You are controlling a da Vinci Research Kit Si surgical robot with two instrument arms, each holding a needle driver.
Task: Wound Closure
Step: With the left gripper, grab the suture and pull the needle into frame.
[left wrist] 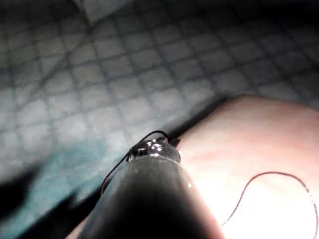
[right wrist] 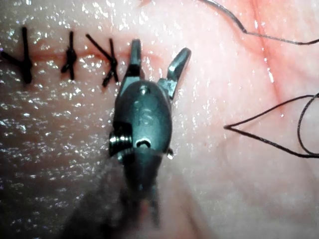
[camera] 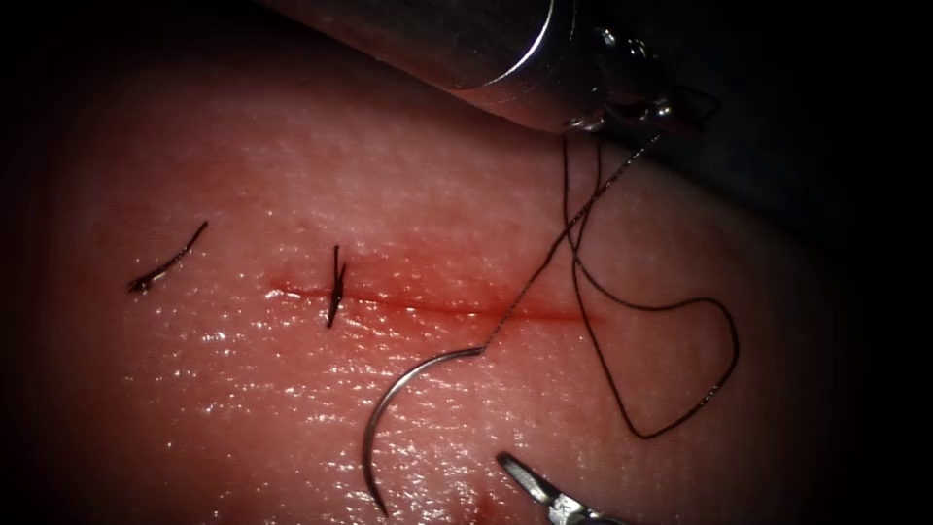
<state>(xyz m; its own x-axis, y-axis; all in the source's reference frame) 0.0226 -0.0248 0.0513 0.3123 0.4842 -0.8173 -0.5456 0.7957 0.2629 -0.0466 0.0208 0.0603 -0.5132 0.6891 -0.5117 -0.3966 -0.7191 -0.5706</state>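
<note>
**The needle lies free on the tissue**

We see the curved needle (camera: pixel 403 408) lying on the tissue (camera: pixel 243 408), on the near side of the cut (camera: pixel 437 306). No tool holds it. Its sharp tip points down toward the near edge, and its back end sits just below the cut, near the middle. We see no part of it stuck in the tissue.

The thread (camera: pixel 671 360) runs from the back end of the needle up across the cut to the left tool (camera: pixel 671 107). It also makes a big loose loop on the tissue to the right. The left tool sits up high, well apart from the needle. The thread meets its tip, but we cannot tell how its jaws stand.

The right tool (camera: pixel 530 481) comes in low, near the needle on its right, not touching it. In the right wrist view its jaws (right wrist: pixel 157 59) are spread wide and hold nothing.

A tied stitch (camera: pixel 335 287) crosses the left end of the cut. A cut end of thread (camera: pixel 165 262) lies further left. Red fluid (camera: pixel 408 292) stains the cut.
</note>
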